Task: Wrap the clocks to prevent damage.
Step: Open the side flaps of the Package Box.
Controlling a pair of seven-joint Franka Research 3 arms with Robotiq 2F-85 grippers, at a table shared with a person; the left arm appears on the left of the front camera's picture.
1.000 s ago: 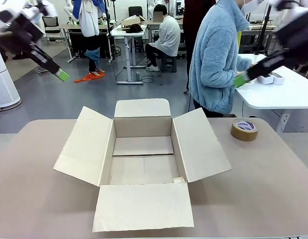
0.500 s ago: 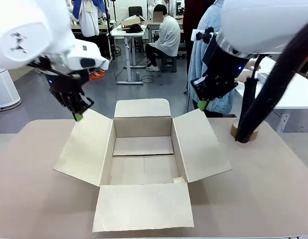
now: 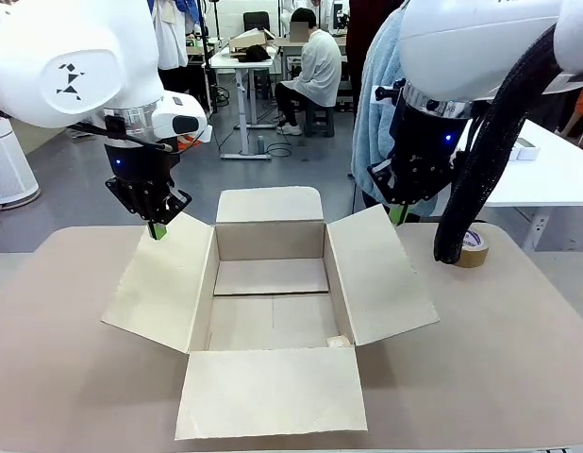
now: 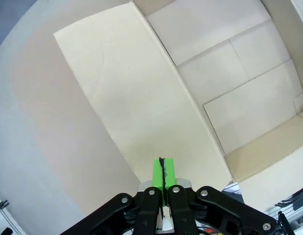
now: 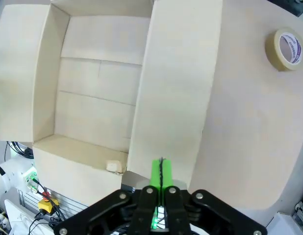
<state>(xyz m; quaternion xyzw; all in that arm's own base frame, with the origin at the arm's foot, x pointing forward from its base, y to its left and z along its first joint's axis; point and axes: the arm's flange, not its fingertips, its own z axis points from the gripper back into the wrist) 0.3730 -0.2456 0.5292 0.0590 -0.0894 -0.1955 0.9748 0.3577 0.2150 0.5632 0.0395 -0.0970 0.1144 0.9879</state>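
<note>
— Since both arms were up at the picture's edges a second ago, what does the front camera show now?
— Both have swung in. The left end effector (image 3: 158, 229) hangs point-down over the far corner of the left flap (image 3: 164, 278) of the cardboard box (image 3: 270, 241). The right end effector (image 3: 395, 213) does likewise above the right flap (image 3: 378, 274). Both are clenched and grasp nothing. I'd call that lining up; wrapping hasn't begun.
— And the clocks?
— Where they are I cannot tell. The box sits mid-surface (image 3: 518, 368), mouth up, four flaps splayed, with a tape roll (image 3: 473, 247) beyond its right flap.
— Left wrist camera?
— The green pads (image 4: 157, 176) are pressed together over the end of the left flap.
— Right wrist?
— The same clamp, over the right flap. A small pale scrap (image 5: 112, 166) lies in one corner of the box floor. From here the box's long axis seems to run from the robot's side to the far side, though the wide lens may stretch it.
</note>
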